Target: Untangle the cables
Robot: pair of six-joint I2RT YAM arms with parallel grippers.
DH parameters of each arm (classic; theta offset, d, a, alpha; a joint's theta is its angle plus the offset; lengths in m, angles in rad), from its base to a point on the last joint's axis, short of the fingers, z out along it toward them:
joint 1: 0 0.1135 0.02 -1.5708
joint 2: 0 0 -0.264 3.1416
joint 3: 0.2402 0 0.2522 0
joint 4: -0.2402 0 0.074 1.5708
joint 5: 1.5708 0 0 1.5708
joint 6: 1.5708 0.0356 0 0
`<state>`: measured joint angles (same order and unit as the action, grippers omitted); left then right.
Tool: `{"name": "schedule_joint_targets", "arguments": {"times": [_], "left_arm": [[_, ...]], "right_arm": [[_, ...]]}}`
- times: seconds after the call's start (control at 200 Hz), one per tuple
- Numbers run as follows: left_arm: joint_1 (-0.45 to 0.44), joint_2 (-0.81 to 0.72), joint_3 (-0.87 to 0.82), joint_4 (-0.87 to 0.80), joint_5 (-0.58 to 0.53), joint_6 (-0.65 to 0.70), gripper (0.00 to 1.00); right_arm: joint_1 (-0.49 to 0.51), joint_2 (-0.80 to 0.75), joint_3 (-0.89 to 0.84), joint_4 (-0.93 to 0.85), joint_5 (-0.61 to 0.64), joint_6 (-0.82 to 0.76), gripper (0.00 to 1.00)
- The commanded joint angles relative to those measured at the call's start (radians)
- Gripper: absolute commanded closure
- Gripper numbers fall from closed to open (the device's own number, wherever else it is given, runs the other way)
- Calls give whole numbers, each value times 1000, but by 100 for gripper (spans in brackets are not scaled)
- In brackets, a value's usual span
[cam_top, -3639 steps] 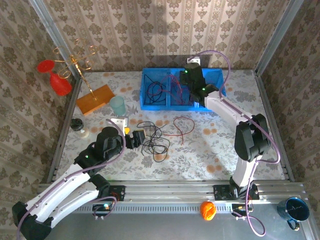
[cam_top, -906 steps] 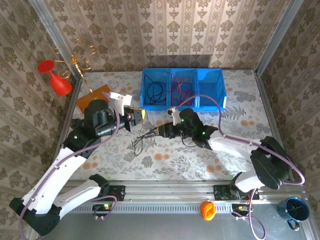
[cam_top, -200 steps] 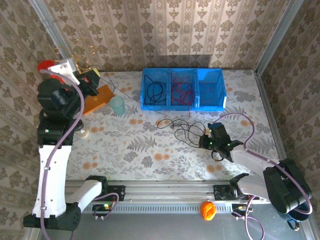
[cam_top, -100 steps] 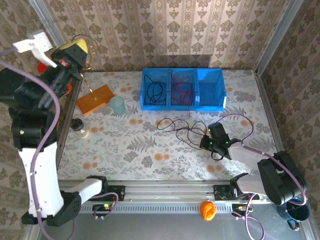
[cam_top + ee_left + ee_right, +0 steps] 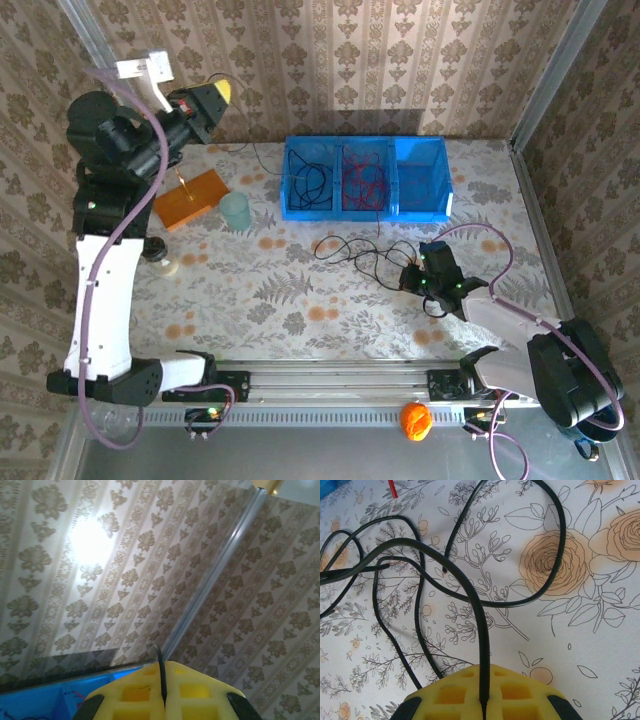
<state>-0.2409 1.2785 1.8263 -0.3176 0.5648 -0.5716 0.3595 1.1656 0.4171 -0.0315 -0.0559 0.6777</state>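
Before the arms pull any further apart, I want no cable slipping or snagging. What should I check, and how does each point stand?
1. The left gripper is shut on the black strand: ok.
2. The right gripper is shut on the black cable: ok.
3. The black loops on the table are free of crossings: not ok, they overlap beside the right gripper.
4. Both grippers hold the same cable: cannot tell.
5. The red cables are clear of the black loops: cannot tell; a red end hangs over the front wall of the blue bin.
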Motion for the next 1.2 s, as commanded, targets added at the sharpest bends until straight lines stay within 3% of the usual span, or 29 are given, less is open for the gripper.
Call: {"name": "schedule_joint_targets", "arguments": {"times": [0.0,0.19,0.635,1.195], "left_arm": [[-52,93,3,57,48,58,100],[-130,247,109,-31,24,233,100],[-145,427,260,-98,-68,382,100],[-184,784,429,-135,-117,565,100]], "right_arm": [[0,-21,26,-18,1,-13,100],[11,-8,63,-6,-16,-9,100],[112,0,60,61,-65,-20,100],[145,-8,44,70,-60,-20,100]]}}
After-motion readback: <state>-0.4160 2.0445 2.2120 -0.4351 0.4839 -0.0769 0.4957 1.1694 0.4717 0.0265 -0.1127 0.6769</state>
